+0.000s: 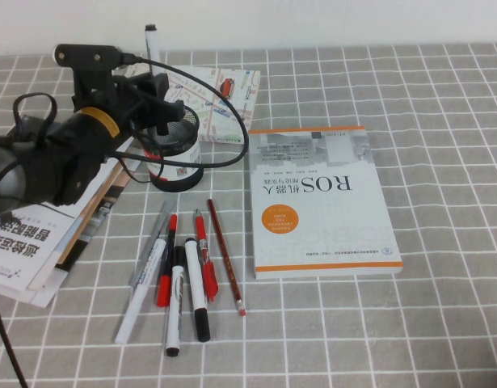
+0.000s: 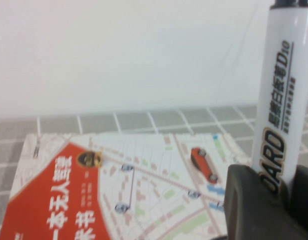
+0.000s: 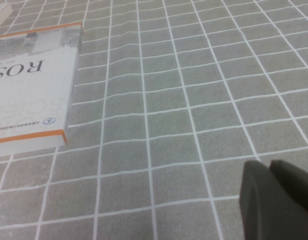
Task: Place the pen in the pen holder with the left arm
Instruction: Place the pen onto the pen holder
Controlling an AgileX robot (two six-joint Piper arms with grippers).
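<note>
Left wrist view, left gripper [image 2: 266, 200] clamping "BOARD"-marked pen [image 2: 281, 100]

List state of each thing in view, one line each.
pen: upright, held in the left gripper, above the pen holder, not yet inside
left gripper: shut on the pen, over the pen holder
pen holder: upright on the table, partly hidden by the arm
right gripper: low over bare tablecloth, holding nothing
ROS book: closed, lying flat
loose pens: lying flat, capped
</note>
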